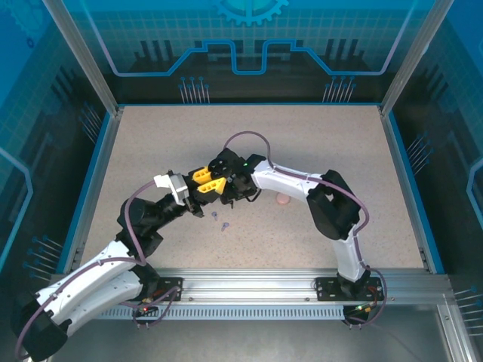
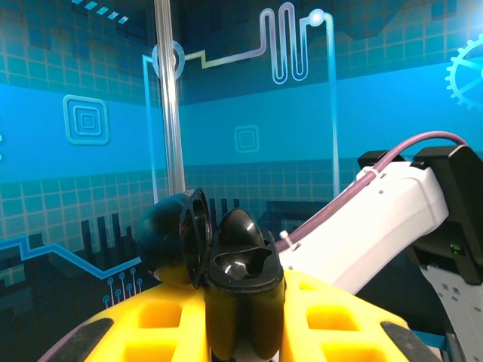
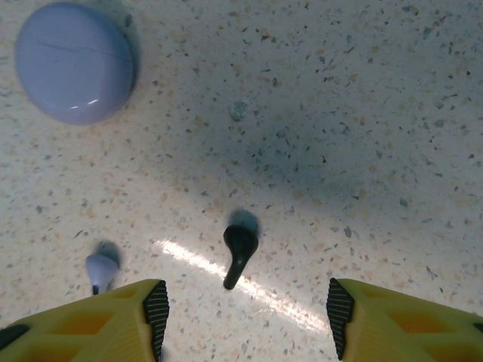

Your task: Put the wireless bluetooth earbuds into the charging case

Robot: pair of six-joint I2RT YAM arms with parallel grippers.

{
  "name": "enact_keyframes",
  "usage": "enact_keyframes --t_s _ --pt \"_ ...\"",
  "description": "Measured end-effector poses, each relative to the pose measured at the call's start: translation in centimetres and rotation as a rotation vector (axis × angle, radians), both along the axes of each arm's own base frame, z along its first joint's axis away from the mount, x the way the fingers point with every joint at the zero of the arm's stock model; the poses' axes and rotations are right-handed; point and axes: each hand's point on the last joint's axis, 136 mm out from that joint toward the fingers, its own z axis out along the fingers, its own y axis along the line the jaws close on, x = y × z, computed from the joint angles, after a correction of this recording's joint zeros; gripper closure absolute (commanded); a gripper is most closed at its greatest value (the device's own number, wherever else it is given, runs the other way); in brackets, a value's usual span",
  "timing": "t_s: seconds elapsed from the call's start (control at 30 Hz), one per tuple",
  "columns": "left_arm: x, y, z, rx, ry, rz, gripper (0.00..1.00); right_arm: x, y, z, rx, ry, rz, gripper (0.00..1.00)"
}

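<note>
In the left wrist view my left gripper is shut on a black charging case, held upright above the table. Its lid is flipped open to the left. A rounded black earbud sits in the far pocket and the near pocket is empty. From above, the left gripper is beside the right gripper. My right gripper hangs open over a black stemmed earbud lying on the table between and just ahead of its pads. A lilac earbud lies by the left pad.
A closed round lilac case lies on the speckled table ahead and to the left of the right gripper. A pale pink case rests under the right forearm. Two tiny lilac earbuds lie near the arms. Blue walls surround the table.
</note>
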Motion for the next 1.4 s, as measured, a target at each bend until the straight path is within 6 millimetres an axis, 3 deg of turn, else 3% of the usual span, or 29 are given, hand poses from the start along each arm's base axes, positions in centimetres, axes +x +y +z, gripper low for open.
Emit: enact_keyframes --t_s 0.2,0.47,1.1,1.4 --pt "0.1 -0.1 -0.3 0.009 0.011 0.0 1.0 0.3 0.4 -2.1 -0.054 0.033 0.002 0.41" --pt "0.1 0.0 -0.2 0.007 0.011 0.004 1.0 -1.1 0.2 -4.3 -0.133 0.071 0.042 0.44" --pt "0.5 0.1 -0.7 0.016 0.035 0.021 1.0 -1.4 -0.8 -4.3 -0.185 0.075 0.052 0.65" --pt "0.5 0.1 -0.8 0.018 0.039 0.021 1.0 -1.7 -1.1 -3.6 -0.192 0.078 0.055 0.64"
